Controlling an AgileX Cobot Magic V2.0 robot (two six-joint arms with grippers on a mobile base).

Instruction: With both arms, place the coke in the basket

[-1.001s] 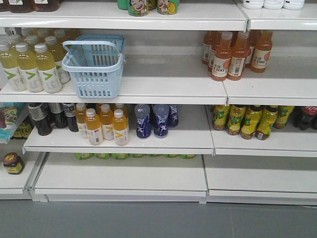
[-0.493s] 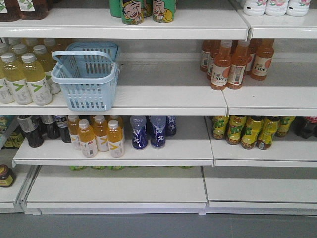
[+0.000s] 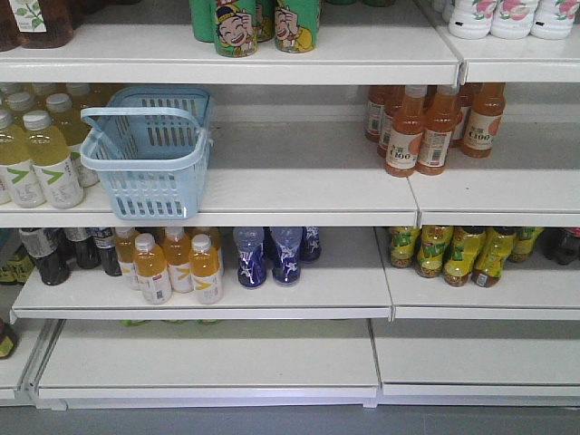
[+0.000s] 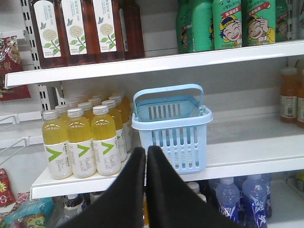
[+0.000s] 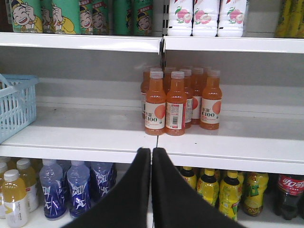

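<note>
In the front-facing view, the basket (image 3: pixel 145 186) stands at the left end of the middle shelf (image 3: pixel 299 177), close to its front lip and just beside the yellow bottles (image 3: pixel 41 163). No arm shows here.

In the left wrist view, the left hand (image 4: pixel 146 154) has its fingers pressed together with nothing between them. The basket's handle (image 4: pixel 168 89) stands upright over the opening.

In the right wrist view, the right hand (image 5: pixel 151 156) is equally narrow and empty. A dark bottle with a red label, likely the coke (image 5: pixel 289 190), stands one shelf down at the far right, just beside the yellow-green bottles (image 5: pixel 223 190) and well apart from the basket.

A reach for the coke could topple those neighbours. A nudge could push the basket over the lip, or the bottle could catch the raised handle.
</note>
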